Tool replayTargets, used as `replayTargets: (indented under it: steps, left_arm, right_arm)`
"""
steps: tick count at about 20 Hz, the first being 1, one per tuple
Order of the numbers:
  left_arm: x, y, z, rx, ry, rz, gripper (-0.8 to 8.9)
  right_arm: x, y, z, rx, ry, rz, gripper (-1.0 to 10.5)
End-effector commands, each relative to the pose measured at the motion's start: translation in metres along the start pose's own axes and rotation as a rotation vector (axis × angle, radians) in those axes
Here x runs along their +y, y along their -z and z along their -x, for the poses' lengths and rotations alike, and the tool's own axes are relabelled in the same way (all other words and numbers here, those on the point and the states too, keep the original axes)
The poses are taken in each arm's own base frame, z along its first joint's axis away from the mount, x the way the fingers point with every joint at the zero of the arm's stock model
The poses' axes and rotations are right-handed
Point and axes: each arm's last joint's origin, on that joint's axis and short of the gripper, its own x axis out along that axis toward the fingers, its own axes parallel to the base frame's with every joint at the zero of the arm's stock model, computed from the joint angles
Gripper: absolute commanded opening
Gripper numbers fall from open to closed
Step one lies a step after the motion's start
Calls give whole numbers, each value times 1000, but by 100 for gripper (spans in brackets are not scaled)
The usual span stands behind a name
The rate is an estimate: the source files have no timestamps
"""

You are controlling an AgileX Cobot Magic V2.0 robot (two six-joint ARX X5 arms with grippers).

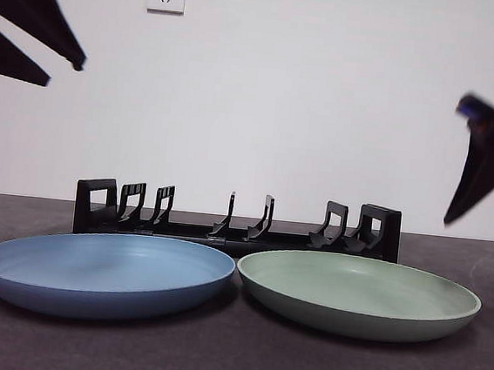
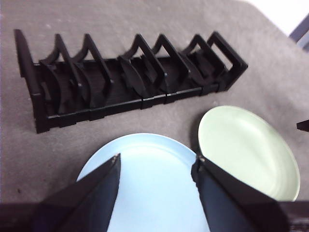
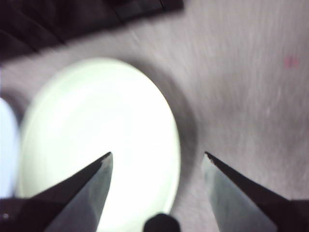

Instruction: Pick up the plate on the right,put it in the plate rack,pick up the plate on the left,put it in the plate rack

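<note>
Grey tabletop [image 1: 230, 358] carries the plate rack [image 1: 236, 223] mid-frame, behind the blue plate [image 1: 103, 273] at lower left and the green plate [image 1: 359, 294] at lower right. The wrist views show each gripper's spread: the left gripper [image 2: 157, 166] is parted above blue, the right gripper [image 3: 157, 162] is parted over the green rim.

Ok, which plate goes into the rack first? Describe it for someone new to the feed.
Find the long black plate rack across the table. Two plates lie side by side before it. Take the green plate under the right claw, not the blue plate.
</note>
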Motion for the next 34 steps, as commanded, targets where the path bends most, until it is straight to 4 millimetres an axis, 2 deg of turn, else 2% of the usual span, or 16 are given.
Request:
replayTargets:
  steps: [1,3,6,11,15,16,21,26,34]
  left_arm:
    - [-9,-3,-7,25,7,-76,256]
    - [-16,-3,-11,36,21,-108,256]
    - [-21,-1,-16,56,17,-122,256]
    - [-24,0,-17,61,29,-128,256]
    - [-24,1,-17,70,29,-127,256]
    - [-24,2,-17,75,30,-127,256]
    - [-32,6,-19,105,65,-241,256]
    - [-49,9,-21,94,143,-389,256]
    - [-84,16,-21,20,291,-798,255]
  right_arm:
    - [-6,2,-16,65,19,-11,309]
    - [-9,4,-26,108,21,-8,304]
    - [-12,6,-38,156,-33,-20,216]
    - [-16,9,-48,185,-20,-31,203]
    - [-17,10,-51,196,-11,-34,-21]
    - [-17,10,-51,192,-10,-34,-16]
    - [-14,5,-47,167,-16,-48,-16]
    - [-6,-6,-33,153,-21,-50,-16]
    - [12,-36,-7,181,-17,-50,-16]
